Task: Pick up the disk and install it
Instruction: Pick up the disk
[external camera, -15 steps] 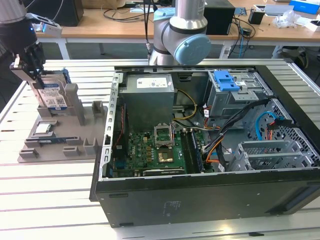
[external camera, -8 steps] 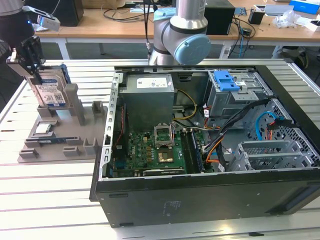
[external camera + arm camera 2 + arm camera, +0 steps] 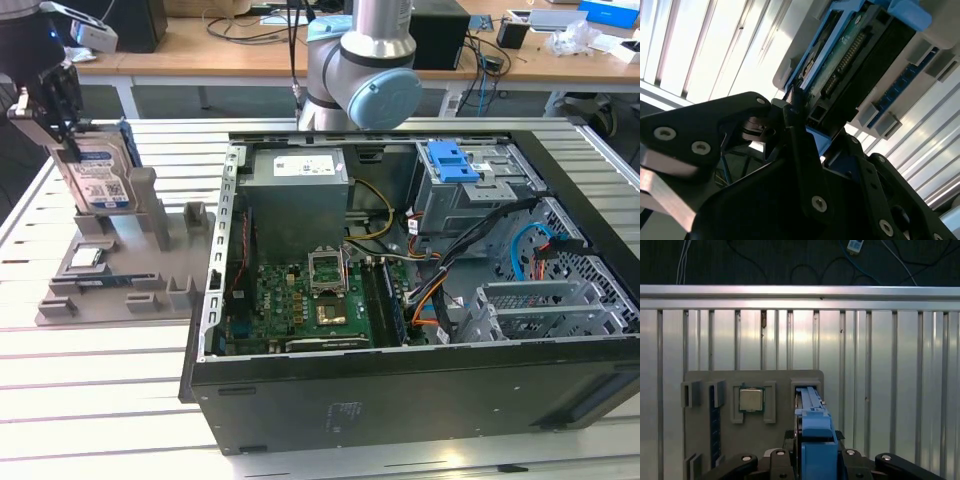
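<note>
The disk (image 3: pixel 100 178), silver with a white-and-blue label and a blue carrier frame, stands on edge in a slot of the grey holder (image 3: pixel 150 215) at the exterior view's left. My gripper (image 3: pixel 62 135) comes down on the disk's top edge, its black fingers (image 3: pixel 845 456) on either side of the blue frame. In the first wrist view the disk (image 3: pixel 812 422) shows edge-on between the jaws of the gripper (image 3: pixel 815 440). The second wrist view shows the disk's circuit-board side (image 3: pixel 850 55), with one finger (image 3: pixel 802 150) pressed against the blue frame. The gripper (image 3: pixel 800 125) is shut on it.
The open black computer case (image 3: pixel 420 400) lies to the exterior view's right of the holder. Inside are a grey drive cage with a blue latch (image 3: pixel 450 160), a power supply (image 3: pixel 297 185) and a motherboard (image 3: pixel 315 300). A processor chip (image 3: pixel 751 400) sits in the holder on the slatted metal table (image 3: pixel 100 380).
</note>
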